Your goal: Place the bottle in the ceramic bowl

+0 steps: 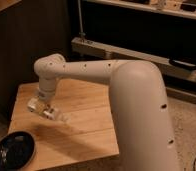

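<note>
The pick-up part of the job looks done, and the carry and release are what remain. The gripper [42, 106] hangs from the bent wrist above the wooden table [86, 125], up and to the right of the ceramic bowl [21, 142], with its fingers clamped tight on the bottle [54, 114]. The bottle lies tilted in that grip, its far end slanting down and away from the bowl. A soft shadow on the wood beneath it suggests it is clear of the table rather than resting on it. The bowl sits at the table's near left corner, well apart from the bottle, and nothing can be made out inside it. To finish, the bottle has to travel down-left until it is over the bowl, then be lowered and let go.
</note>
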Controlling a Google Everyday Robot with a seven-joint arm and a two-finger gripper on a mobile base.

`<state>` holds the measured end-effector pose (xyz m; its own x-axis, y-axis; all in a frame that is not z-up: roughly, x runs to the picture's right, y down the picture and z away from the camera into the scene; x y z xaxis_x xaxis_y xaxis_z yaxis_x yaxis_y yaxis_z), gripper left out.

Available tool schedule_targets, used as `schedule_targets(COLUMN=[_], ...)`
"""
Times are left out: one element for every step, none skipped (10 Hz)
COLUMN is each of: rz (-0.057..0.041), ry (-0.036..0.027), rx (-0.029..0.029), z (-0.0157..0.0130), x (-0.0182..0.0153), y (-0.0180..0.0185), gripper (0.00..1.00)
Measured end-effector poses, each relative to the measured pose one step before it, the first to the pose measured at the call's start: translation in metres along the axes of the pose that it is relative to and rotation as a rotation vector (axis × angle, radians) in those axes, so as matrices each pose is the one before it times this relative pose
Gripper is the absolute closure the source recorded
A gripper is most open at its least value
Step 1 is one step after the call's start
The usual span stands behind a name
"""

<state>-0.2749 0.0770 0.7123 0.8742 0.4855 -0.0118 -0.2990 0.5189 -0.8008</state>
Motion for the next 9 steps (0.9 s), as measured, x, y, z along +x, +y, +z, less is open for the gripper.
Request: schedule_targets(rz=[-0.02919,-0.04594,-0.03963,-0.04360,-0.03893,-0.04857,-0.05748,-0.03652,-0.04733], ry=[-0.01749,-0.02514,-0.01967,-0.01628,-0.00594,0.00146,0.00028,-0.00177,0.00029], rx=[-0.02301,-0.04733,-0.05055,-0.04901,-0.04168,-0.04210,-0.05309,-0.03347,-0.03938], z=[-0.00360,0.00093,0.00545,0.00539,0.00662,0.00901,0.01138,0.00690,0.00893], x=[-0.00643,-0.01111,-0.00728,-0.00763,-0.00629,-0.00746,-0.00829,-0.00559,-0.00746], y=[0.01013,0.01643,0.01180,0.01154,0.01023,0.01288,0.01511,0.00857,0.00900], gripper=[0.86,0.86,0.86,0.86,0.86,0.86,0.86,0.86,0.86])
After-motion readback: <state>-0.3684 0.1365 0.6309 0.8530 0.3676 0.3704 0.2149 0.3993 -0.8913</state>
